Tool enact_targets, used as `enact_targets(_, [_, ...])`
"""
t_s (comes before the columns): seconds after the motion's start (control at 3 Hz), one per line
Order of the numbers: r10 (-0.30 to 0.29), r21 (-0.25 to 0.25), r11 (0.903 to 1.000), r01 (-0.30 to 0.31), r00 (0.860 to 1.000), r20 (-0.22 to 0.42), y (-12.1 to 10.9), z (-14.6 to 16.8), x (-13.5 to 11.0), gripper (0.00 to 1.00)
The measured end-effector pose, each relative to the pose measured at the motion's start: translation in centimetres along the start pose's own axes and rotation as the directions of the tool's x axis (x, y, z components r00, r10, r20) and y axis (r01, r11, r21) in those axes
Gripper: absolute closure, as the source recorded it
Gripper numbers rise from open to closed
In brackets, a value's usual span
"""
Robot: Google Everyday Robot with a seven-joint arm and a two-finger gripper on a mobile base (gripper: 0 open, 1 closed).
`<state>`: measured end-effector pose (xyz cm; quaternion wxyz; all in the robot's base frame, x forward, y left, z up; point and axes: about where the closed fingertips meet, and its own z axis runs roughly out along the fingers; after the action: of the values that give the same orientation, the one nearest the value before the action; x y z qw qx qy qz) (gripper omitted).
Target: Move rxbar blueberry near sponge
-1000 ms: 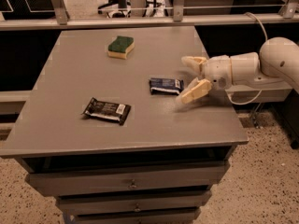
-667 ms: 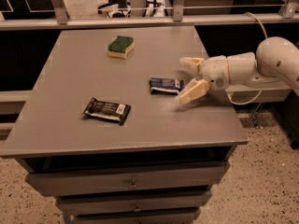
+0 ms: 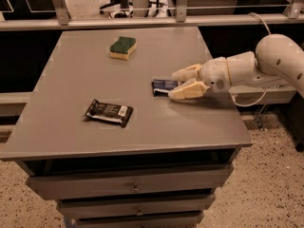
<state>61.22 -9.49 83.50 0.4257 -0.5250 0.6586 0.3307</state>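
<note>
The rxbar blueberry (image 3: 163, 86), a dark blue bar with a white label patch, lies flat on the grey table (image 3: 71, 70), right of its middle. My gripper (image 3: 180, 84) reaches in from the right, low over the table. It is open, with one cream finger beyond the bar's right end and the other on the near side, so the bar's right end lies between them. The sponge (image 3: 123, 47), green top over yellow foam, sits at the far middle of the table, well apart from the bar.
A black-wrapped bar (image 3: 109, 112) lies at the front left of the table. The table's right edge is just under my arm (image 3: 266, 63). Drawers (image 3: 135, 186) are below the top. A rail (image 3: 142, 20) runs behind the table.
My gripper has moved a little left, so its fingers now straddle the blue bar's right end. The bar, sponge and black bar have not moved.
</note>
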Motion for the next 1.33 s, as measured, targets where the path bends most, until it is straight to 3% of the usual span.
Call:
enact_targets(0.33, [0.004,-0.013,0.9999,-0.004,0.999,-0.033,0.4,0.5,0.2,0.68])
enact_targets(0.67, [0.03,0.032,0.999,-0.03,0.999,-0.014,-0.2,0.0,-0.4,0.98])
enact_targets(1.0, [0.045,0.114,0.9924,-0.047,0.999,0.018,-2.0,-1.0,-1.4,1.0])
enact_targets(1.33, [0.033,0.225,0.9738,-0.033,0.999,0.004,-5.5,-2.0,-2.6,1.0])
